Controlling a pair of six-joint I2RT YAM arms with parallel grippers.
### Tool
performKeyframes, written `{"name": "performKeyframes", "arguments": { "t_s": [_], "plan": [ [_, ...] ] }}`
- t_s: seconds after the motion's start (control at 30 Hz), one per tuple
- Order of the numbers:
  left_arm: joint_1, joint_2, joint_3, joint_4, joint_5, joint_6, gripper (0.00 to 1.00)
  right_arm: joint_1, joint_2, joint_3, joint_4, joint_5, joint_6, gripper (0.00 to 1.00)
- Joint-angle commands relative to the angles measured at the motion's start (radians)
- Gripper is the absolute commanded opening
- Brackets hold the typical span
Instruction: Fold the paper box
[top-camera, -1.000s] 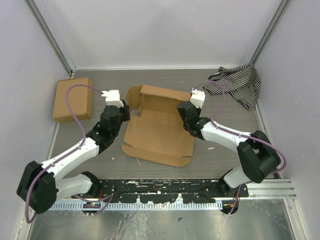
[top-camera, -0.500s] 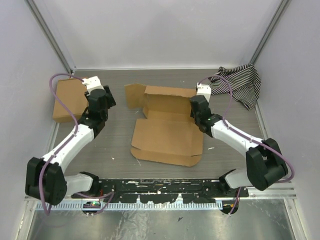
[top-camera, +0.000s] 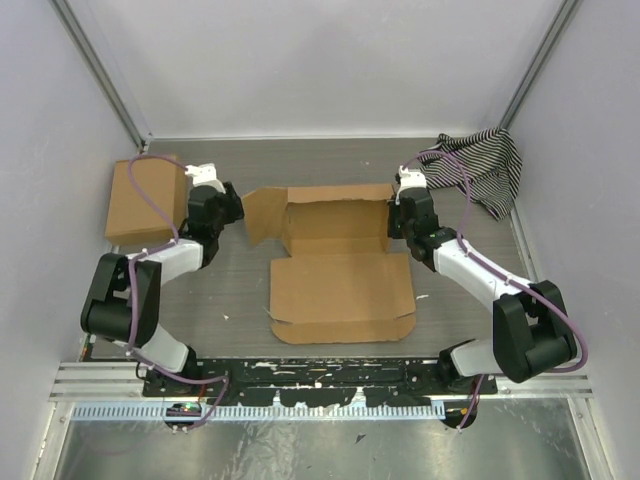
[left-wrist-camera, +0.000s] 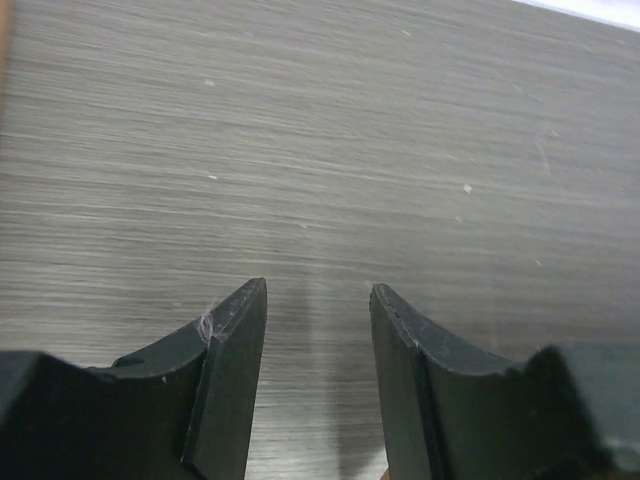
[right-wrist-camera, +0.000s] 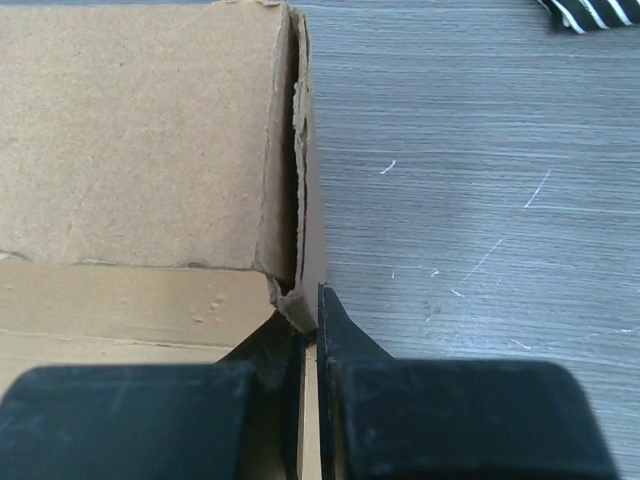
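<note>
- Near edge: a black mounting rail (top-camera: 320, 372) runs along the front of the bench (top-camera: 230, 290) and carries both arm bases.
- Paper box (top-camera: 340, 295): sits at the centre of the bench, between the two arms. Its near panel lies flat on the surface, with the front tabs towards the rail. The rear wall stands raised along the far fold. A side flap at the left end of that wall angles outward.
- Right end effector (top-camera: 398, 220): positioned at the right end of the raised rear wall. The wrist view shows its fingers (right-wrist-camera: 350, 340) closed on a thin cardboard edge at the box corner, with the cardboard pinched between them.
- Left end effector (top-camera: 238, 210): positioned just beside the outer edge of the left flap. Contact cannot be confirmed from overhead. In the wrist view the fingers (left-wrist-camera: 235, 340) stand parted, with only bare bench grain showing between them.
- Second cardboard box (top-camera: 145, 200): a closed brown slab at the left rear, just beyond the left end effector and well apart from the paper box.
- Striped cloth (top-camera: 480, 165): black and white, bunched in the far right corner behind the right end effector, not touching the paper box.
</note>
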Motion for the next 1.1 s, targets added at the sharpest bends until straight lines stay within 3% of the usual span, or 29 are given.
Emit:
{"name": "performKeyframes", "arguments": {
  "t_s": [0.0,0.13,0.33,0.5,0.73,1.07],
  "plan": [
    [0.001,0.028,-0.073,0.29,0.226,-0.031,0.51,-0.006,-0.009,0.026,0.031,-0.073,-0.004,0.01],
    [-0.004,0.008,-0.128,0.332,0.329,-0.085,0.47,-0.008,-0.001,0.035,0.031,-0.073,0.007,0.01],
    [-0.061,-0.142,-0.249,0.313,0.339,-0.099,0.45,-0.009,0.007,0.054,0.02,-0.084,0.015,0.01],
    [-0.142,-0.213,-0.258,0.245,0.36,-0.082,0.44,-0.008,0.006,0.052,0.019,-0.092,0.018,0.01],
    [-0.251,-0.27,-0.251,0.149,0.298,-0.052,0.44,-0.009,-0.003,0.05,0.014,-0.096,0.024,0.01],
    [-0.317,-0.279,-0.24,0.127,0.223,-0.042,0.44,-0.008,-0.017,0.039,0.02,-0.125,0.037,0.01]
  ]
}}
